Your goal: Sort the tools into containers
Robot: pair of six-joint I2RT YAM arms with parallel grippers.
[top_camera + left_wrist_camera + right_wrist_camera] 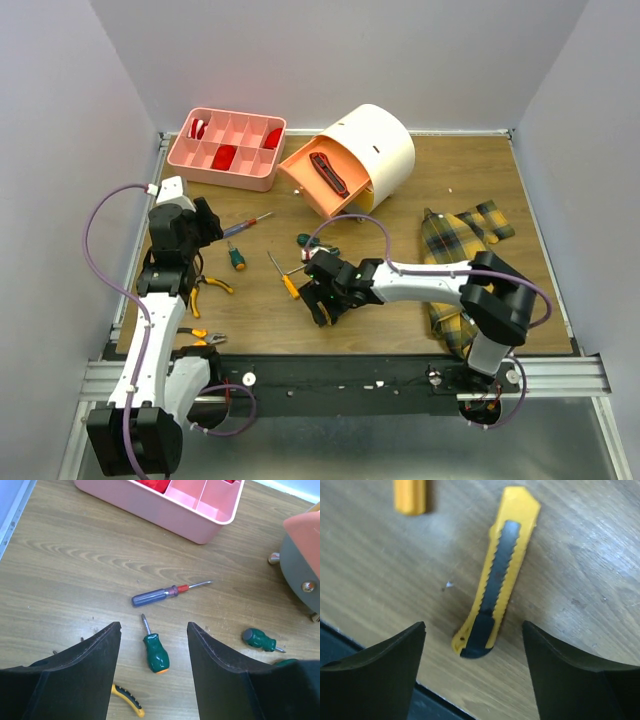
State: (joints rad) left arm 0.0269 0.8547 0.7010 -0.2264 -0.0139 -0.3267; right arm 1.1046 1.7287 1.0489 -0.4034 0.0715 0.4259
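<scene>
Wooden table (500,180) between plain grey walls (60,100). The right arm stretches left, its gripper (474,625) spread wide and empty over a yellow box cutter (497,575) at the near edge. The left gripper (154,627) is likewise open and empty above a green screwdriver (155,652). Far side: pink tray (222,178) at left, cream drawer unit (375,145) just right of it.

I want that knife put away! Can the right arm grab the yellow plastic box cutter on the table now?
Probably yes. The right arm hangs right above the yellow plastic box cutter, its black fingers open on either side, and nothing lies over the cutter on the wooden table.
</scene>
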